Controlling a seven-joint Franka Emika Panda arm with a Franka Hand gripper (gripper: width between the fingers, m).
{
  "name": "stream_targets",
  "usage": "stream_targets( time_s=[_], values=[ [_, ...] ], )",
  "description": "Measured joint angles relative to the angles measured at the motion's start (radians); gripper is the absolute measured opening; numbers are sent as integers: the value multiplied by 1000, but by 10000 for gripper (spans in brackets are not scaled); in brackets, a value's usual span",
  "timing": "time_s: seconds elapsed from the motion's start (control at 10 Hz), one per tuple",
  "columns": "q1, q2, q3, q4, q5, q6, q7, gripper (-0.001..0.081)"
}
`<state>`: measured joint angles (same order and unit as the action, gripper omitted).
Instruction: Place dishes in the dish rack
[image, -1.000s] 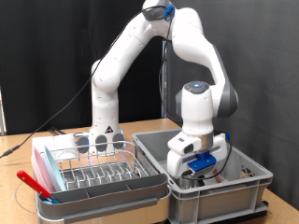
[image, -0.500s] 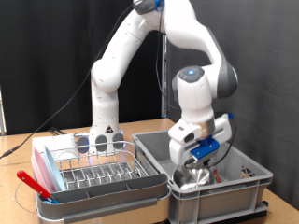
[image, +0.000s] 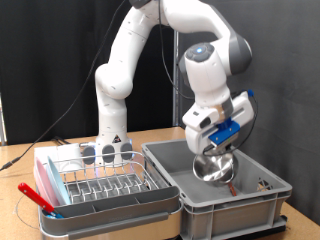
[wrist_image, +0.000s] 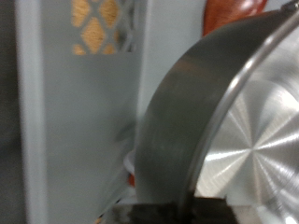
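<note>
While the gripper (image: 212, 153) is pinching the rim of the steel bowl (image: 213, 168) above the grey crate (image: 262, 197), it is hanging tilted; a firm, steady grip matters, even though the dish rack (image: 100, 183) is sitting right beside the crate.

I am counting one steel bowl (image: 212, 167) hanging in my one gripper (image: 213, 158), one grey crate (image: 262, 201), one wire dish rack (image: 100, 185) in one grey tray (image: 60, 222), and one red-handled utensil (image: 36, 197).
</note>
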<state>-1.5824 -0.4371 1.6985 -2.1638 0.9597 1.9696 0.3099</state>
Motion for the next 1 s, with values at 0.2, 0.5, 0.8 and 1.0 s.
stream_targets(
  time_s=[0.2, 0.5, 0.8, 1.0],
  values=[
    [69, 17, -102, 24, -27, -52, 58, 20],
    [101, 9, -137, 22, -43, -89, 74, 20],
    [116, 29, -216, 52, -127, -334, 46, 20],
    [118, 35, -279, 90, -237, -502, 44, 20]
  ],
)
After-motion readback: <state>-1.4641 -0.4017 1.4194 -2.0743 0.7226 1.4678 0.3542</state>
